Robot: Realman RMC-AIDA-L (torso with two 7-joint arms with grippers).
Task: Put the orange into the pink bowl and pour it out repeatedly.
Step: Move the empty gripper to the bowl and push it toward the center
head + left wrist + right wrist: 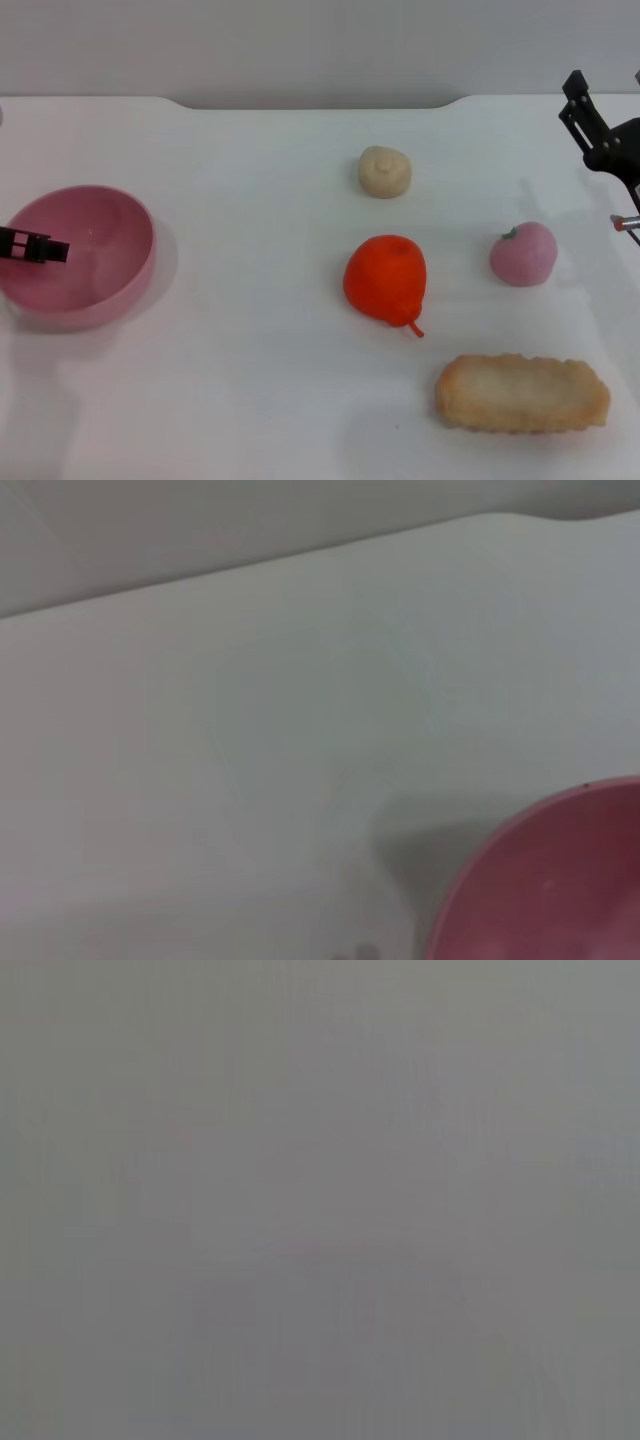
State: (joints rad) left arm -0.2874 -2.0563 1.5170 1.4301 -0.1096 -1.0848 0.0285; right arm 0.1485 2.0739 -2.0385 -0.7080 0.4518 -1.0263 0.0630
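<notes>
Orange (385, 278) mid-table, well apart from left gripper (35, 246) over pink bowl (95, 270); gripper state unclear.

A round pink matt plastic bowl (85, 260) is sitting on a smooth white desk (250, 400). A bright orange-red soft plush fruit (385, 278) is looking fuzzy, a beige oblong bread (522, 393) rough-crusted.

Beige bun (385, 171), pink peach (523, 253) and breaded cutlet (522, 393) lie apart.

Robot test lab, plain white table (250, 400), bare grey wall (300, 40) — toy foods laid out, nothing domestic
</notes>
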